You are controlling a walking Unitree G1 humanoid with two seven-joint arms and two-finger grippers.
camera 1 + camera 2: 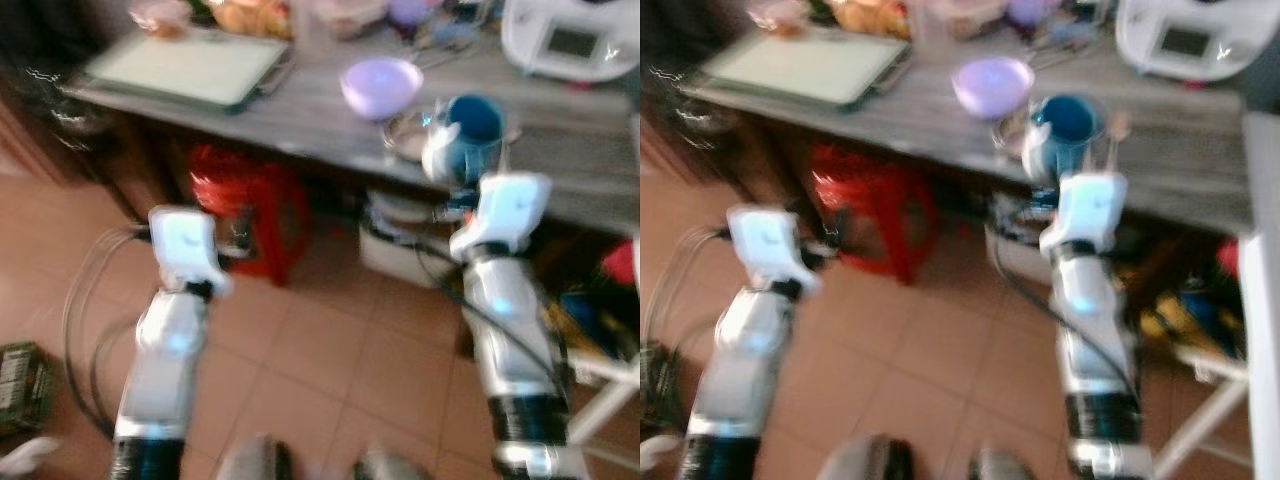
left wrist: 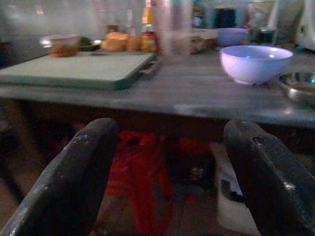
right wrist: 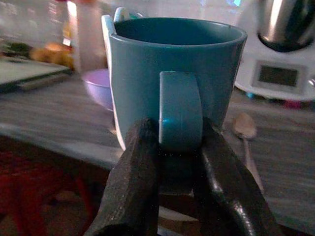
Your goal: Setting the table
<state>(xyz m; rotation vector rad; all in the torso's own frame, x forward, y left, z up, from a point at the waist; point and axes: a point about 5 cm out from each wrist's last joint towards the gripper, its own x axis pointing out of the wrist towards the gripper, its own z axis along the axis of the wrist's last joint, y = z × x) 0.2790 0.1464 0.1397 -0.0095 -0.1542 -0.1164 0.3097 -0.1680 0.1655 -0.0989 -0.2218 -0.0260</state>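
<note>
Head stereo pair looks forward-down over both arms at the table [image 1: 300, 120], blurred. Left wrist cam sits low, near table-edge height, further back. Right wrist cam is close on the mug [image 3: 174, 73]. All share the purple bowl [image 2: 255, 63].

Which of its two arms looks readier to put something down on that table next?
The right. Its gripper has its jaws shut on the blue mug by the handle, up at the table edge. The left gripper is open and holds nothing, lower, short of the table.
</note>
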